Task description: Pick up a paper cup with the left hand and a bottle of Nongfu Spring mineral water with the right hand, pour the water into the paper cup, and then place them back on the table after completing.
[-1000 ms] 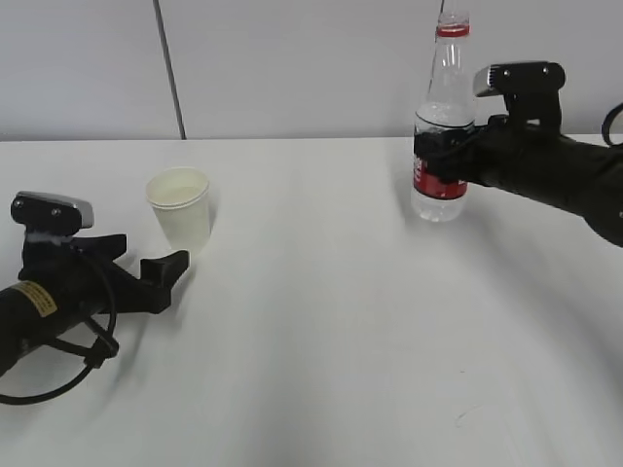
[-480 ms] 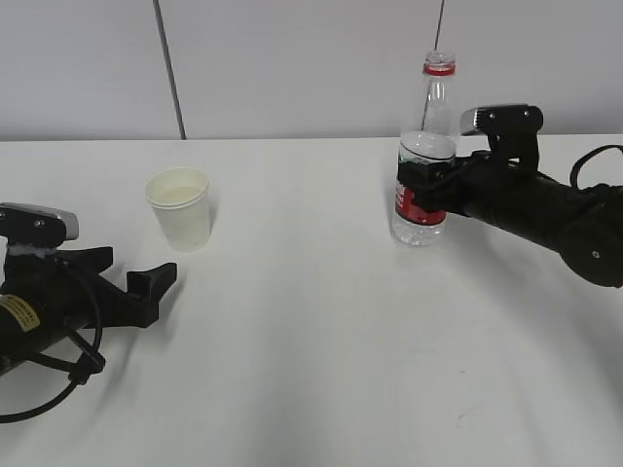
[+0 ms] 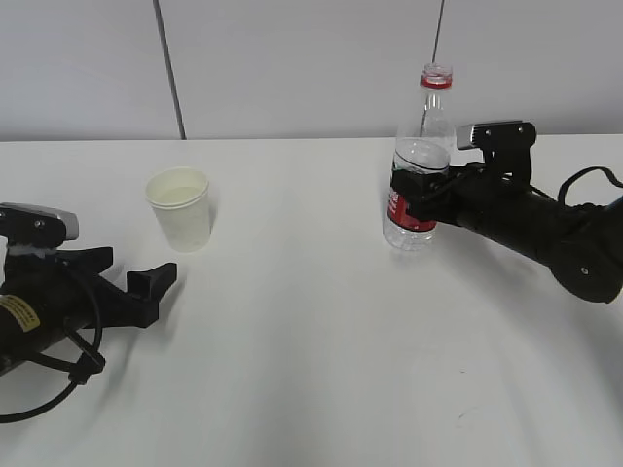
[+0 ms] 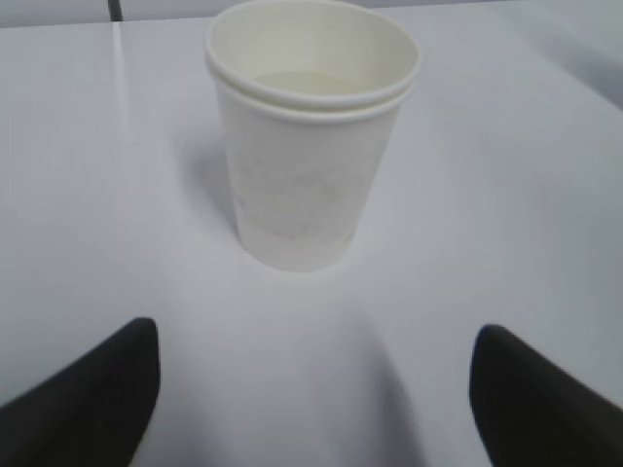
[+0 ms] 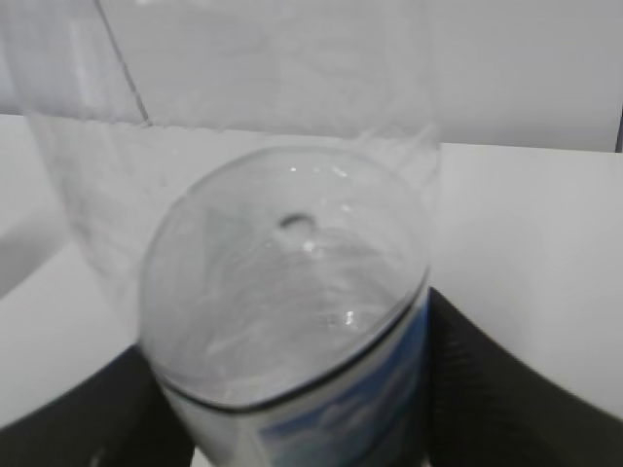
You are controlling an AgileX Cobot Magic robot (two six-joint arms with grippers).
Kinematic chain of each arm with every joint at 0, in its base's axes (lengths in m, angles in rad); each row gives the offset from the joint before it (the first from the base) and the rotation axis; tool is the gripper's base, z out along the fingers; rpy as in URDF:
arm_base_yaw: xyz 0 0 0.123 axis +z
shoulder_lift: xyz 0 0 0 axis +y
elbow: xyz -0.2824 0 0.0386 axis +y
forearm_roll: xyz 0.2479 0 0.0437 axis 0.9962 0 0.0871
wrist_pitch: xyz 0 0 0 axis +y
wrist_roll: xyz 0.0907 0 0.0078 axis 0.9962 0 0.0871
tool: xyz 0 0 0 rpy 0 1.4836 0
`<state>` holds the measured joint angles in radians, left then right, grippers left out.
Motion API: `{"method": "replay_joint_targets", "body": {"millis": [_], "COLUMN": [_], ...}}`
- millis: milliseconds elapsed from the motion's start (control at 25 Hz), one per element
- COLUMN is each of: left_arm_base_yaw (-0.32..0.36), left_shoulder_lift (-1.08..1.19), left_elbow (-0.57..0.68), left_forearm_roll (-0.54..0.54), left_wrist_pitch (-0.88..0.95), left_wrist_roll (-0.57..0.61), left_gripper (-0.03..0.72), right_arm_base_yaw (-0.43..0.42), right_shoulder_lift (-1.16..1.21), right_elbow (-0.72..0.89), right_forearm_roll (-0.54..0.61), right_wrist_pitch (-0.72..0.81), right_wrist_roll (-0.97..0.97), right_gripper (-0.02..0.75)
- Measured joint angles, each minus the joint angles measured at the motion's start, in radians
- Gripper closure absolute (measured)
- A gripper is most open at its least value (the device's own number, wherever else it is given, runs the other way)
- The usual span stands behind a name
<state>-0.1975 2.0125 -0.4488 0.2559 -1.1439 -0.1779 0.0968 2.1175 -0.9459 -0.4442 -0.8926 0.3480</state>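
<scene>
A white paper cup (image 3: 180, 209) stands upright on the white table (image 3: 311, 370), with pale liquid inside (image 4: 302, 86). My left gripper (image 3: 131, 277) lies low on the table just in front of the cup, open and empty; its fingertips (image 4: 107, 379) are apart from the cup (image 4: 307, 156). My right gripper (image 3: 414, 199) is shut on the uncapped Nongfu Spring bottle (image 3: 419, 146) at its red label. The bottle is upright, base at the table. The right wrist view shows water (image 5: 282, 282) inside the bottle, between my fingers (image 5: 477, 389).
A grey wall with a dark vertical seam (image 3: 170, 68) runs behind the table. A black cable (image 3: 68, 375) loops by the left arm. The tabletop between cup and bottle is bare.
My right gripper has lowered the bottle and carried it a little to the left, down to the table. My left gripper has drawn back from the cup and then stayed still.
</scene>
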Motion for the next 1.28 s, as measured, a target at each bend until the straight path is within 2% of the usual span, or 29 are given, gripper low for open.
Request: {"method": "replay_joint_targets", "body": {"millis": [440, 640, 720, 1040, 1280], "left_arm_base_yaw": [0.0, 0.0, 0.0, 0.0, 0.0], "left_shoulder_lift": [0.0, 0.0, 0.0, 0.0, 0.0], "left_elbow": [0.0, 0.0, 0.0, 0.0, 0.0], "left_forearm_roll": [0.0, 0.001, 0.001, 0.001, 0.001], "left_wrist_pitch": [0.0, 0.0, 0.0, 0.0, 0.0], "left_wrist_roll": [0.0, 0.0, 0.0, 0.0, 0.0], "left_gripper": [0.098, 0.099, 0.099, 0.1, 0.101], "right_arm_base_yaw": [0.0, 0.0, 0.0, 0.0, 0.0], "right_shoulder_lift": [0.0, 0.0, 0.0, 0.0, 0.0], "right_elbow": [0.0, 0.0, -0.002, 0.019, 0.061], "right_forearm_roll": [0.0, 0.0, 0.0, -0.002, 0.002], "right_wrist_pitch": [0.0, 0.0, 0.0, -0.008, -0.068], "right_wrist_roll": [0.0, 0.0, -0.002, -0.014, -0.022], "right_gripper": [0.293, 0.167, 0.144, 0.14, 0.141]}}
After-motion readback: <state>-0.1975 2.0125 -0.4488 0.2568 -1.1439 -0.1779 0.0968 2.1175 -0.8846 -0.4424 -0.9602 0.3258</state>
